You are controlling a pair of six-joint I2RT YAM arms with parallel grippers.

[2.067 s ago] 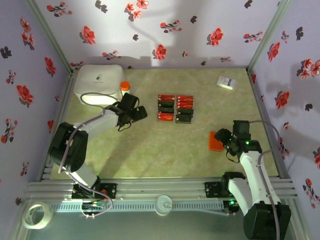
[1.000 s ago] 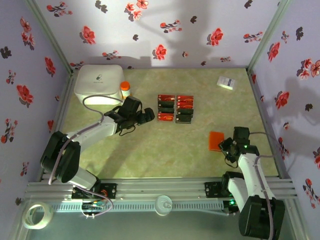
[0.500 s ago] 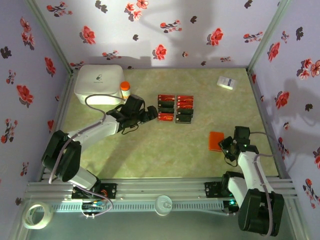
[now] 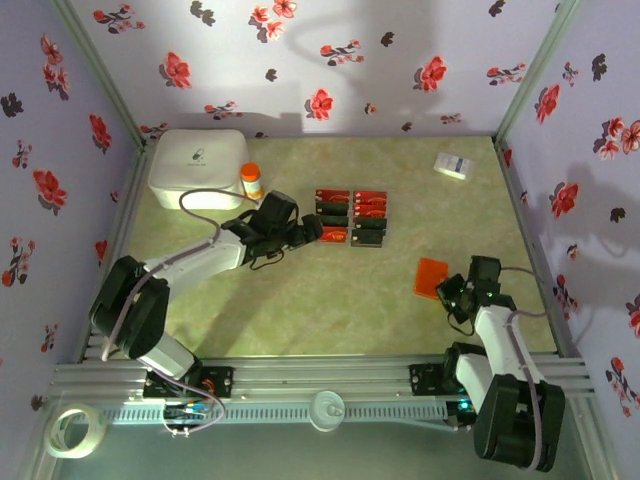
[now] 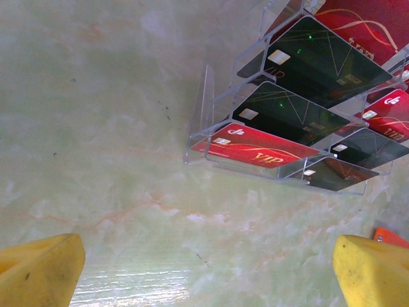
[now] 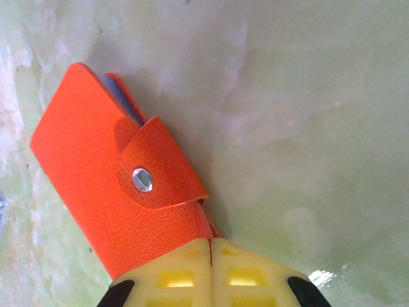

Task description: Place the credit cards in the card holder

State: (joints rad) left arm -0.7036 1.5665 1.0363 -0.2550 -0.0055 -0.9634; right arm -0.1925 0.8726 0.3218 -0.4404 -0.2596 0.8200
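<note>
While the right gripper (image 4: 447, 291) sits clamped tight on the near edge of the holder (image 4: 431, 277), the left gripper (image 4: 305, 232) hangs with its jaws spread wide, holding nothing. The holder is on the right near part of the table (image 4: 300, 300), flap snapped down, with its long axis slanting from the right gripper (image 6: 211, 256) toward far-left. It looks a bit tipped up, but whether it is off the table, can't tell.

The cards (image 4: 350, 217) stand mid-table toward the far side, in a clear rack (image 5: 204, 109), two columns of four, red and black mixed. Their long sides run left-right.

Key relation: the cards lie just right of the left gripper, close beside the left column. In the left wrist view the left gripper (image 5: 204, 272) faces the rack and the nearest red card (image 5: 255, 146) lies dead ahead. The left arm is much the nearer to the cards; the right arm and holder (image 6: 108, 192) are well apart from them, right and near. Likely next: the right arm carries the holder toward the left gripper.
</note>
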